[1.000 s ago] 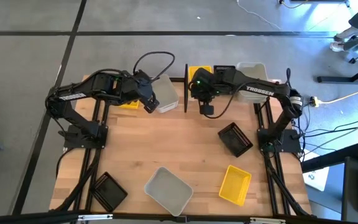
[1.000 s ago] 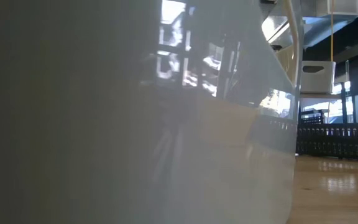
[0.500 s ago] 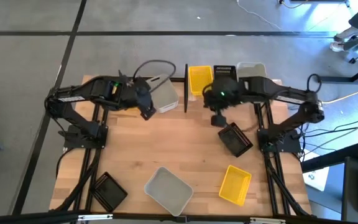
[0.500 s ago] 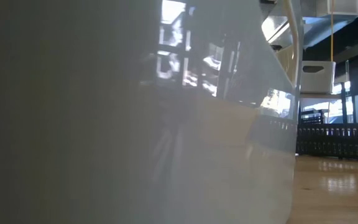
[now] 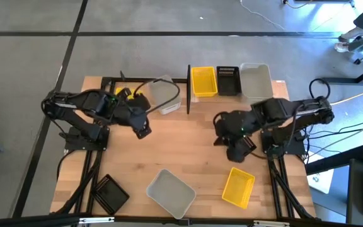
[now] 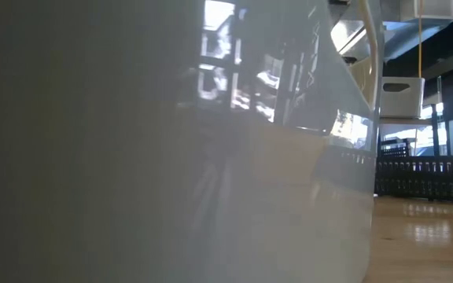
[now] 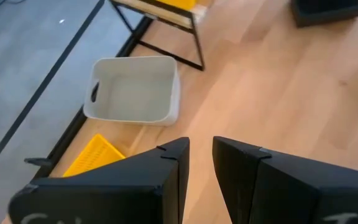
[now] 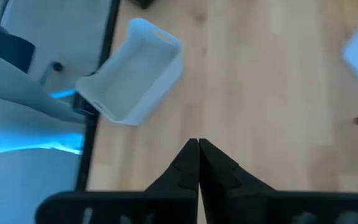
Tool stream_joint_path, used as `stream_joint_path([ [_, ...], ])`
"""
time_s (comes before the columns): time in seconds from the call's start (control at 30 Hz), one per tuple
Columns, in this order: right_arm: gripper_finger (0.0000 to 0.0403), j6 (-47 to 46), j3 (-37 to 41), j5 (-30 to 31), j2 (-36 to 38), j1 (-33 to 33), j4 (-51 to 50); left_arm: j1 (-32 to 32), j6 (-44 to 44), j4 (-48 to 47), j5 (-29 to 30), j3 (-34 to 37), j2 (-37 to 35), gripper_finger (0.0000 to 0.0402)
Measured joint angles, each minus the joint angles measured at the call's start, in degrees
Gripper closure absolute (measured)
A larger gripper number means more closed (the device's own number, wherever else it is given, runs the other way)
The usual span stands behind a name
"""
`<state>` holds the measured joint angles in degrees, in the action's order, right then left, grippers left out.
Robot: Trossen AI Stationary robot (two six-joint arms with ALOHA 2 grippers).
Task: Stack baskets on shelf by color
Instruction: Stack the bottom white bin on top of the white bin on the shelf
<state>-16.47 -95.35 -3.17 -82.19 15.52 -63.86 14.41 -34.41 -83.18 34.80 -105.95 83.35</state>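
Two hands: both empty.
Left hand (image 5: 142, 132): fingers slightly parted, near a whitish basket (image 5: 164, 95).
Right hand (image 5: 221, 139): fingers closed, beside a black basket (image 5: 243, 147).

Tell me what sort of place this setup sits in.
Probably a robotics lab or workshop: a wooden tabletop on a black metal frame stands on a grey concrete floor, loose cables trail beside it, and glass-walled rooms show behind.

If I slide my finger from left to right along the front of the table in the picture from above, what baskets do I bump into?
Black basket → whitish-grey basket → yellow basket.
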Motion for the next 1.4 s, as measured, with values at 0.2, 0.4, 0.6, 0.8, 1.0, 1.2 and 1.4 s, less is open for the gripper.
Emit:
stream_joint_path([
  [0.2,0.0403,-3.29,0.0,-0.05,0.11,2.7,2.42,3.6,-2.08,0.02,-1.61,0.02,0.04,0.0339],
  [0.4,0.0403,-7.62,0.0,0.05,-0.11,2.74,2.24,6.3,-6.98,0.07,-1.5,0.0,0.04,0.0339],
  [0.6,0.0403,-17.12,-0.02,1.57,-1.95,2.9,2.41,8.74,-7.12,-0.42,-2.05,0.01,0.04,0.0339],
  [0.8,0.0403,-23.17,-0.02,2.13,-5.86,4.67,4.75,11.28,-2.15,-1.68,-7.34,0.0,-1.87,0.0339],
  [1.0,0.0403,-30.07,-0.02,4.62,-11.42,5.52,7.57,16.67,-0.57,-1.69,-8.87,0.77,-6.34,0.0339],
  [1.2,0.0403,-35.14,-0.02,4.6,-17.65,6.48,10.14,22.15,-2.78,-1.72,-8.35,3.5,-10.61,0.0339],
  [1.4,0.0401,-38.79,-0.02,-1.51,-23.01,6.34,10.88,24.37,-4.67,-1.7,-6.7,6.63,-12.98,0.0339],
])
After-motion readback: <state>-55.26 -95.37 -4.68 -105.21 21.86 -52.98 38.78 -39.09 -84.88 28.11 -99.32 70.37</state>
